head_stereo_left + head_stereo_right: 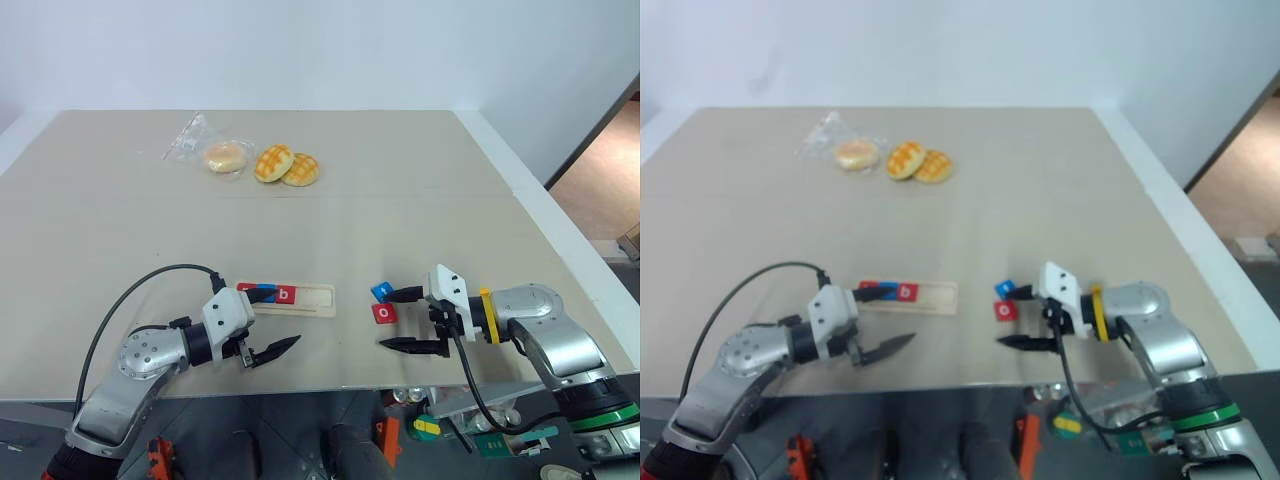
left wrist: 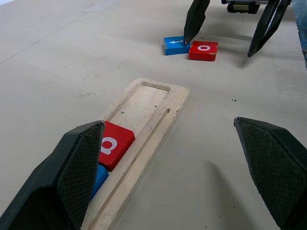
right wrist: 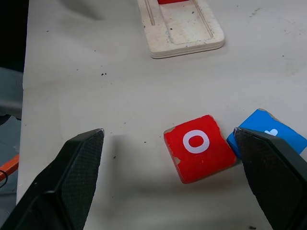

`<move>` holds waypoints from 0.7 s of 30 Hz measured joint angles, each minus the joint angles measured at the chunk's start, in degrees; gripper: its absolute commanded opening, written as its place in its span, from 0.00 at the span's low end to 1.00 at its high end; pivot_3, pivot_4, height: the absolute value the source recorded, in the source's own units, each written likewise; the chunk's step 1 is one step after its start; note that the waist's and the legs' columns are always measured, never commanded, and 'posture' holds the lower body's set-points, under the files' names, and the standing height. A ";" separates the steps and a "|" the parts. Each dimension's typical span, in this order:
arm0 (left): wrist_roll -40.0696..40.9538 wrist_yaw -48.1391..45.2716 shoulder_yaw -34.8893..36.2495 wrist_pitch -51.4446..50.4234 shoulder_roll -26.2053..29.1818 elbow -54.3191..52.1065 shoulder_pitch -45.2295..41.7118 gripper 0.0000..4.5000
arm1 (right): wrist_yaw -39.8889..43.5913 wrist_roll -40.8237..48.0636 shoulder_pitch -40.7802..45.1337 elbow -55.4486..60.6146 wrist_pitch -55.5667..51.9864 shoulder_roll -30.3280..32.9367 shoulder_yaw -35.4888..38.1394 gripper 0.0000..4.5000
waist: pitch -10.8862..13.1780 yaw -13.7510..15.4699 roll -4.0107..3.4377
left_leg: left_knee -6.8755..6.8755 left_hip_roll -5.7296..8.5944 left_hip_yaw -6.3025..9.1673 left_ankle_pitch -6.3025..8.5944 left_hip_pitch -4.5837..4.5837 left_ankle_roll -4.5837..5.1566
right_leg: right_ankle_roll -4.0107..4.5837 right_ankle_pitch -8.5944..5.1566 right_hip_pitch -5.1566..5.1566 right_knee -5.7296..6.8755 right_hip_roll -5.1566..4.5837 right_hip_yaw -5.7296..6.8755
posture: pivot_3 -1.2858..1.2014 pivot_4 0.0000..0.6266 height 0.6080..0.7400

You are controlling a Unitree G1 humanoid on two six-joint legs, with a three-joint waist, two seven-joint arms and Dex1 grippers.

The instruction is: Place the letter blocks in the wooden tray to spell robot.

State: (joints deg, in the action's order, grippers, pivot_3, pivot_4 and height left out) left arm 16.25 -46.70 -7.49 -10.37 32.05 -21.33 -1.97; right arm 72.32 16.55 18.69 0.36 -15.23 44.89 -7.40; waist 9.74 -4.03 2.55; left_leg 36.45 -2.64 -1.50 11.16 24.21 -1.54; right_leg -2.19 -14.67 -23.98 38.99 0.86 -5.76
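Observation:
The pale wooden tray point(image 1: 310, 299) lies near the table's front edge. Its left part holds a red tile, a blue tile point(image 1: 266, 293) and a red "b" tile point(image 1: 287, 294); the right part of its groove is bare. To its right, on the table, a red "o" block point(image 3: 199, 147) touches a blue "t" block point(image 3: 268, 136). My right gripper point(image 1: 388, 320) is open and low, its fingers either side of the red "o", one fingertip point(image 2: 194, 19) by the blue "t". My left gripper point(image 1: 278, 320) is open at the tray's front left, holding nothing.
Two golden buns point(image 1: 287, 165) and a bagged bun point(image 1: 222, 155) sit far back on the table. The table's front edge runs just in front of both grippers, and its right edge point(image 1: 560, 235) is near my right arm. A black cable point(image 1: 150, 280) loops over my left arm.

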 measured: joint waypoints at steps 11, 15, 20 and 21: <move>0.07 0.08 -0.03 -1.03 0.01 0.00 -0.17 1.00 | -0.21 0.65 -2.71 1.54 0.10 0.07 0.87 0.99 | -0.01 0.05 0.00 | 0.05 0.00 0.01 -0.01 -0.16 0.00 | -0.01 0.02 0.16 0.00 -0.01 0.01 | 0.52 0.24 1.00; 0.08 0.05 -0.04 -1.16 -0.02 0.00 -0.26 1.00 | -0.58 0.68 -3.57 2.32 0.04 0.10 1.14 0.99 | -0.01 0.05 0.00 | 0.05 0.00 0.01 0.00 -0.25 0.00 | -0.01 0.02 0.24 0.00 0.00 0.01 | 0.52 0.24 1.00; 0.21 -0.03 -0.03 -1.16 -0.07 0.01 -0.59 1.00 | -1.28 0.16 -3.68 2.08 0.60 0.06 1.09 0.99 | -0.01 0.05 0.00 | 0.05 0.01 0.01 0.00 -0.43 0.00 | 0.00 0.01 0.42 0.00 -0.01 0.01 | 0.52 0.24 1.00; 0.74 -0.18 0.01 -1.15 -0.23 0.00 -0.78 1.00 | -1.48 -0.14 -3.62 1.52 0.84 0.02 1.05 0.99 | -0.01 0.05 0.00 | 0.05 0.01 0.01 0.00 -0.49 0.00 | 0.00 0.00 0.48 -0.01 -0.02 0.01 | 0.52 0.24 1.00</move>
State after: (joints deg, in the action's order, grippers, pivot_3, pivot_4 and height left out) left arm 16.99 -46.87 -7.48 -11.52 31.82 -21.33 -2.75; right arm 70.84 16.41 15.06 1.88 -14.39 44.91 -6.35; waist 9.73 -3.98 2.55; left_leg 36.50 -2.64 -1.49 11.15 23.72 -1.53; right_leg -2.19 -14.67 -23.49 38.99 0.84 -5.75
